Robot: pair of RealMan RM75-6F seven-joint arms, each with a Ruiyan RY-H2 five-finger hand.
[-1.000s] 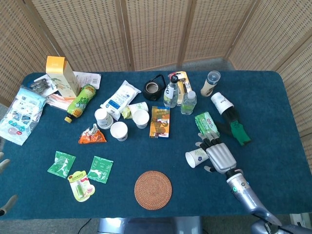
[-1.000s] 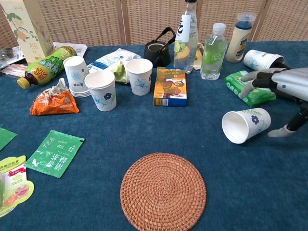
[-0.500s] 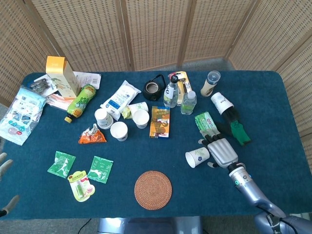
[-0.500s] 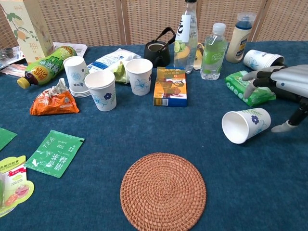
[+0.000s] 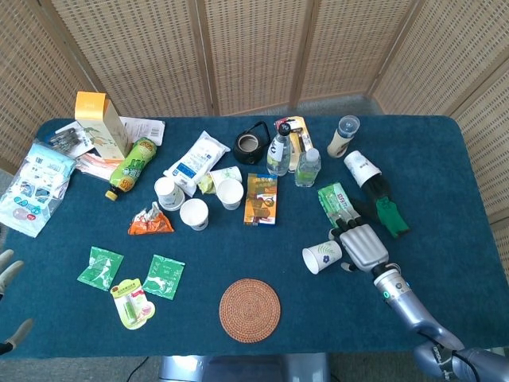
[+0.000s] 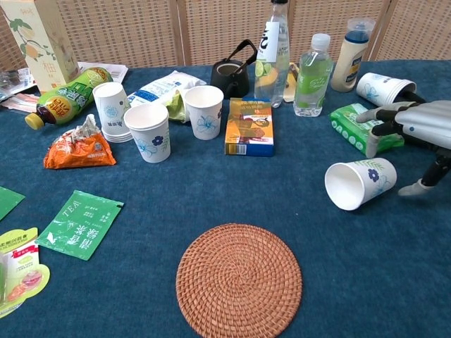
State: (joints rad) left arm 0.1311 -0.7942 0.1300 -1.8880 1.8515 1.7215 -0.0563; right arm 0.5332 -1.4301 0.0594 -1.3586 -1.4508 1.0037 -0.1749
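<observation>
Now right hand spread open beside tipped paper cup, gripping nothing; thumb down behind cup.

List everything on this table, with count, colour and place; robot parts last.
Table: one, dark blue cloth.
Tipped paper cups: two, white, on their sides, one by the right hand, one at back right.
Upright paper cups: three spots, white, centre left; one looks stacked.
Woven coaster: one, brown, front centre.
Tea sachets: two, green, front left.
Small box: one, orange and blue, centre.
Teapot: one, black, back centre.
Clear bottles: two, back centre.
Green bottle: one, lying at back left.
Tall carton: one, yellow and white, back left.
Green packet: one, beyond the right hand.
Orange snack bag: one, left of the cups.
Right hand: grey, beside a tipped cup, holding nothing.
Left hand: only fingertips at the left edge.
</observation>
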